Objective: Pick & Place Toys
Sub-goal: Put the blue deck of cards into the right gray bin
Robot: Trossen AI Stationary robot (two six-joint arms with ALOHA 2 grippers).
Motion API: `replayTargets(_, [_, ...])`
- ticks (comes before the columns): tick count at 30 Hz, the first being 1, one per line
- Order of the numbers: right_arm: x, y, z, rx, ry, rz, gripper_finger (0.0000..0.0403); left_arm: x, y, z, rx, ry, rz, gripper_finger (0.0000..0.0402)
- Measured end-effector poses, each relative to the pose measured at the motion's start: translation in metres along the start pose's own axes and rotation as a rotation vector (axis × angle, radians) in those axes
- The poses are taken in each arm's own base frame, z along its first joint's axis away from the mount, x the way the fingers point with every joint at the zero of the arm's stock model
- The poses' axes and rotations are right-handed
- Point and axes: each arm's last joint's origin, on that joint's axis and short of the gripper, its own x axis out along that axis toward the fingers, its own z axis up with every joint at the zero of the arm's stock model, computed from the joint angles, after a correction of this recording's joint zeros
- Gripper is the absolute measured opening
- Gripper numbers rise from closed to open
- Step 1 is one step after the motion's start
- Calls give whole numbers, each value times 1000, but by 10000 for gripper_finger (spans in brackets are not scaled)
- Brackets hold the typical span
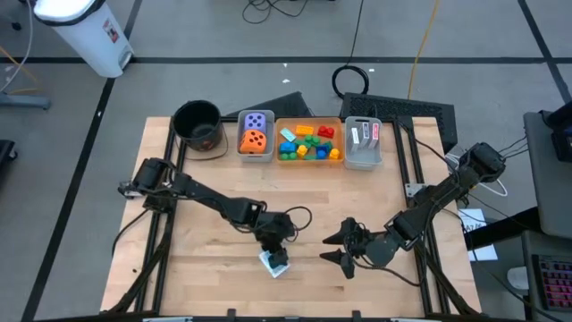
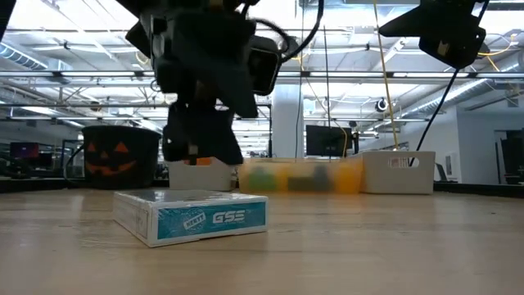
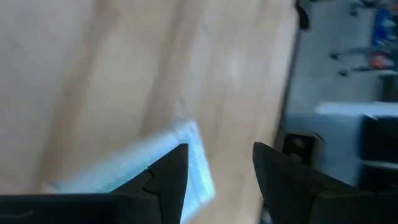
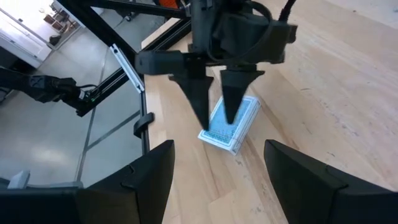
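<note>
Both jaws spread: my left jaws (image 4: pixel 214 102) hang just above the teal card box (image 1: pixel 275 262) lying flat on the desk (image 1: pixel 214 241) near its front edge, ready to straddle it, right jaws (image 1: pixel 344 247) waiting beside, empty.

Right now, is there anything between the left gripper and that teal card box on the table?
Nothing visible. The left gripper hangs open directly above the teal card box, with only air between them.

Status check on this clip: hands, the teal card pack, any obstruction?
Left hand open, poised over the teal card pack, not gripping. Right hand open, waiting alongside. Pack flat on table. Nothing in the way.
</note>
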Motion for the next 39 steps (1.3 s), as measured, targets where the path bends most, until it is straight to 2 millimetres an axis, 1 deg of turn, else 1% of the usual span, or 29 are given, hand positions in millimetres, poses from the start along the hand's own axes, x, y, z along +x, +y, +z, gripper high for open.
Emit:
replayTargets(4, [0,0,0,2,0,0,238,-1,-6,-5,-61,88,-68,186])
replayTargets(7, [0,0,0,-2,2,-2,238,4,-13,-16,-113,151,-80,186])
replayTargets(13, [0,0,0,-20,3,-3,238,13,-19,-41,-170,201,36,186])
replayTargets(17, [0,-1,0,-38,3,-5,238,16,-22,-48,-178,165,92,186])
replayTargets(20, [1,-1,1,-50,0,-8,238,15,-20,-46,-179,132,120,186])
replayTargets(26, [2,-3,3,-49,-4,-14,238,11,-10,-43,-205,127,193,186])
replayTargets(35, [2,-3,3,-70,-3,-15,238,6,-1,-28,-200,54,209,186])
replayTargets(39, [2,-3,2,-77,-1,-18,238,4,0,-20,-188,10,175,186])
